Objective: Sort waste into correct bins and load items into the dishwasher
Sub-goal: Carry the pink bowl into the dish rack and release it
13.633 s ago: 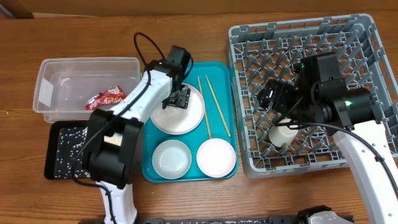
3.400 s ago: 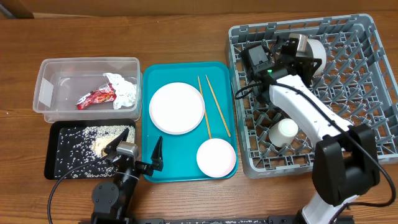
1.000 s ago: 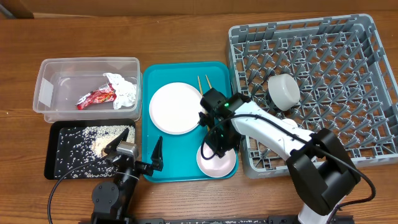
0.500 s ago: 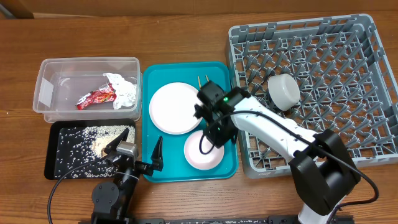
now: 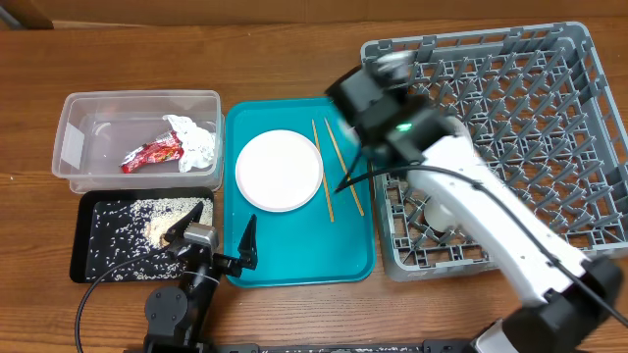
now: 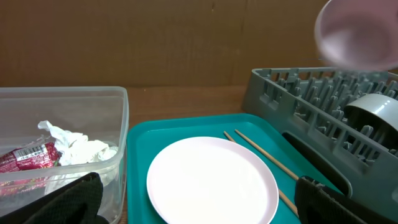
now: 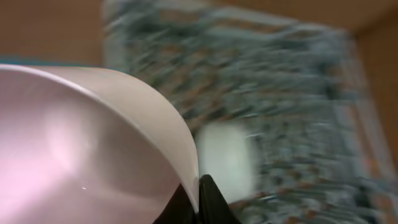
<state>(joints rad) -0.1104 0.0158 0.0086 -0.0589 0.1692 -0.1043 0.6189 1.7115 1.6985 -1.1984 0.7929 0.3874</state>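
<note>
Loading dishes is the step in hand: the right gripper [image 7: 198, 200] pinches the rim of a pink bowl [image 6: 357, 31], which hangs above the left edge of the grey dish rack [image 5: 549, 118]. Next, I think, it must lower the bowl tilted between the pegs, then let go. The left gripper [image 5: 228, 212], well left of the rack, rests with jaws wide and empty.

Glows soft and even from above, casting faint shadows. Smears the white-and-black robot arm [image 5: 451, 172] at upper centre overhead. Streaks the grey pegged plastic dish rack [image 7: 267, 74] across the right wrist view. Blurs the round pink bowl [image 6: 354, 31] at upper right of the left wrist view.
</note>
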